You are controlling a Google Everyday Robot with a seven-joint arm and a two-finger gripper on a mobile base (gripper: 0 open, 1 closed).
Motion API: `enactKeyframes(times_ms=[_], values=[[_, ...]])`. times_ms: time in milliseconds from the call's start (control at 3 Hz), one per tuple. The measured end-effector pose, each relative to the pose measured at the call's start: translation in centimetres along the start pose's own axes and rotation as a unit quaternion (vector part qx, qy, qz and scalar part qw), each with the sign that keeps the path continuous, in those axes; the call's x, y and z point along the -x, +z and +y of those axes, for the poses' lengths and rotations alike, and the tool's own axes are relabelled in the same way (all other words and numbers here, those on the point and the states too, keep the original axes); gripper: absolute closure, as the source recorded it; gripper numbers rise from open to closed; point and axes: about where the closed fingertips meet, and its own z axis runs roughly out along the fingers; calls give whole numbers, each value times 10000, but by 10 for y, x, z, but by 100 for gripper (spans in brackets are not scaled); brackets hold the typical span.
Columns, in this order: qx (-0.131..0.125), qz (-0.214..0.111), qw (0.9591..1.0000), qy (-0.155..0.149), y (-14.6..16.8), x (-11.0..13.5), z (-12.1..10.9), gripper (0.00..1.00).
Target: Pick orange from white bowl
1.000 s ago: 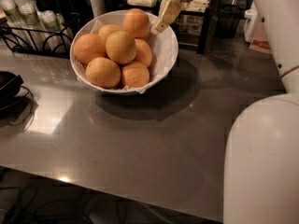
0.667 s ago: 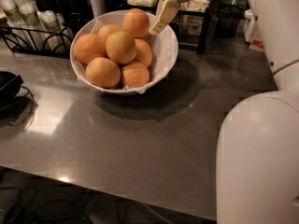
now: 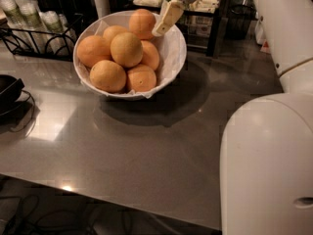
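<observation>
The round, deep-coloured orange [image 3: 142,22] lies at the back of the wide white paper-lined bowl [image 3: 177,50] near the grey table's [image 3: 146,151] far edge, crowded by paler yellow-orange fruits [image 3: 126,49]. The cream gripper [image 3: 165,19] hangs just right of it; whether open or closed, I cannot tell. A black wire rack [image 3: 46,35] stands left of the bowl.

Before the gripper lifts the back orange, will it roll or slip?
The orange is round and rests against other fruit in the bowl, so a nudge would probably roll it. Its skin looks smooth, perhaps slippery. The gripper hangs close beside it.
</observation>
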Motion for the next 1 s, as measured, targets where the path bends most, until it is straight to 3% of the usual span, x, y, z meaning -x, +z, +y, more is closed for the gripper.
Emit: enactKeyframes(times_ms=[1000], values=[[555, -155, 9983, -90, 43, 8, 11, 14]])
